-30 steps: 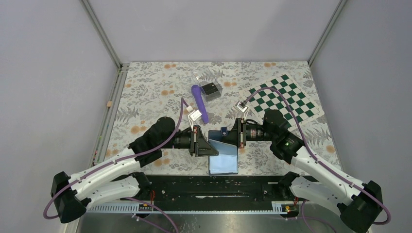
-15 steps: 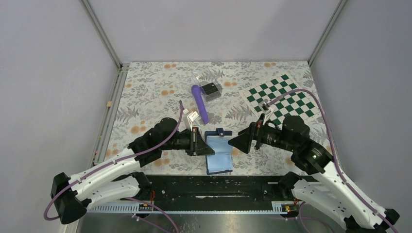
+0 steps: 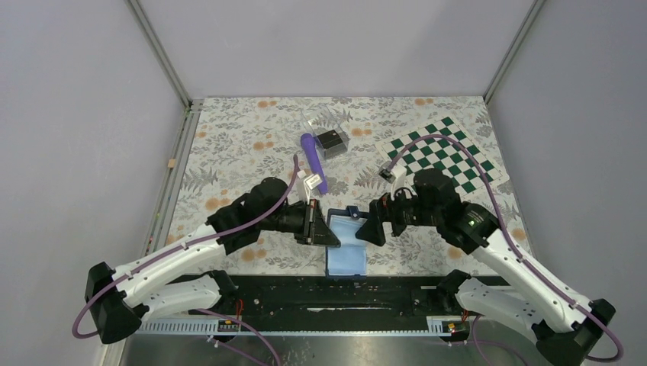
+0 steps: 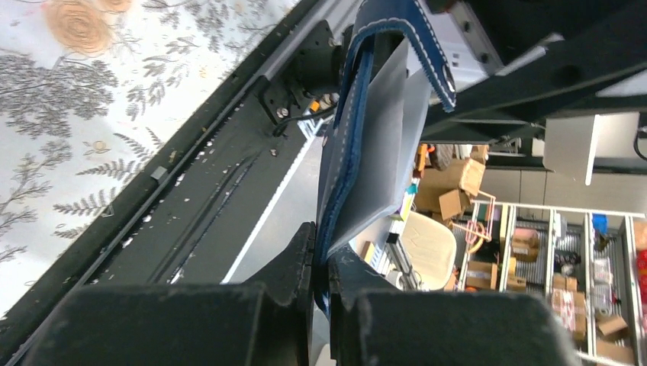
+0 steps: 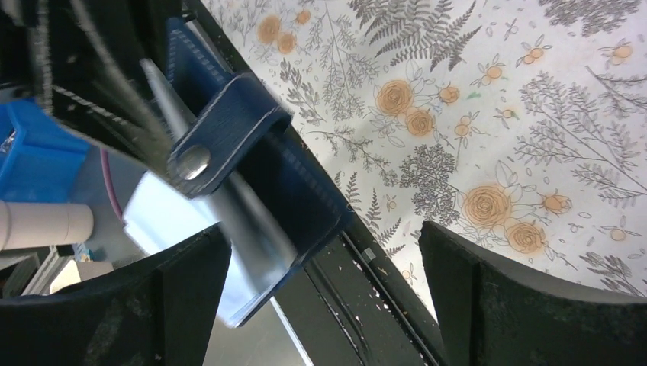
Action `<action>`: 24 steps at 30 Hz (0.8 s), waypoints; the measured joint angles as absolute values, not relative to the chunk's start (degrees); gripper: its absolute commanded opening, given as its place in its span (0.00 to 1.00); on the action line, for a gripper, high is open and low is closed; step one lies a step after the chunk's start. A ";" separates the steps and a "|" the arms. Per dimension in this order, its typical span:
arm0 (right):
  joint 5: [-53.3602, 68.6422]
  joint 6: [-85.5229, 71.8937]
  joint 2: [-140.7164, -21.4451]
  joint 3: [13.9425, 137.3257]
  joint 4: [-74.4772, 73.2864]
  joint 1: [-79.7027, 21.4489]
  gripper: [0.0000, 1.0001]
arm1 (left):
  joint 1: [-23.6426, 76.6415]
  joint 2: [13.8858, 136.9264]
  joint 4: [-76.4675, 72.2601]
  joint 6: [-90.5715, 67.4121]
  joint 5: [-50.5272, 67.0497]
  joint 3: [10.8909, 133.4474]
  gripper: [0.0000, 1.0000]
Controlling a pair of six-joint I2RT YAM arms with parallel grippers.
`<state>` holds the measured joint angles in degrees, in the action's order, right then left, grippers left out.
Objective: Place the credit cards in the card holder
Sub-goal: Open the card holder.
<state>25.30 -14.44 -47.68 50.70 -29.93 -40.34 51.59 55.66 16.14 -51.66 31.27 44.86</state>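
Left wrist view: left gripper clamped on the card holder's edge. Right wrist view: right gripper spread wide, the snap tab just ahead.

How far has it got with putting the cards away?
Done: the card holder is unsnapped and open, its light blue inside showing. In hand: the left gripper clamps one edge of it, and the right gripper is open beside its other edge. To do: the credit cards sit at the clear box farther back; none appears to be in the holder.
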 measured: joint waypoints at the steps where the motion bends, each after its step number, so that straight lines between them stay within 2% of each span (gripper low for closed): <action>1: 26.06 -14.04 -48.84 50.72 -29.93 -40.34 0.99 | 51.88 55.92 16.16 -51.44 31.94 45.36 0.00; 3: 28.01 -13.69 -50.70 50.72 -29.65 -40.34 0.98 | 52.51 56.34 16.19 -50.98 33.30 46.22 0.00; 6: 32.71 -13.56 -52.77 50.72 -28.10 -40.36 0.81 | 53.36 56.80 16.34 -50.46 34.54 46.85 0.00; 7: 34.30 -13.45 -53.25 50.72 -27.46 -40.38 0.73 | 53.56 56.84 16.40 -50.35 34.79 46.89 0.00; 10: 40.53 -13.87 -54.19 50.74 -25.17 -40.38 0.40 | 53.82 56.84 16.56 -49.78 35.20 46.89 0.00; 11: 42.98 -14.59 -54.33 50.70 -23.83 -40.38 0.29 | 53.82 56.84 16.67 -49.71 35.22 46.89 0.03; 12: 45.01 -15.18 -54.39 50.68 -22.50 -40.38 0.20 | 53.82 56.84 16.75 -49.54 35.20 46.89 0.13; 14: 48.80 -17.17 -54.37 50.35 -19.57 -40.36 0.00 | 53.82 56.82 17.15 -49.15 35.33 46.89 0.40; 15: 50.43 -18.33 -54.37 50.11 -18.37 -40.32 0.00 | 53.82 56.75 17.47 -48.84 35.31 46.89 0.51; 17: 52.47 -19.86 -54.46 49.82 -17.19 -40.38 0.00 | 53.82 56.73 17.52 -47.97 35.27 46.89 0.61; 21: 52.71 -23.59 -54.48 49.74 -16.49 -40.36 0.00 | 53.82 56.27 17.45 -47.33 35.18 46.74 0.62; 24: 50.52 -26.92 -53.95 49.54 -15.44 -40.12 0.00 | 53.82 55.13 16.12 -46.76 35.33 45.08 0.58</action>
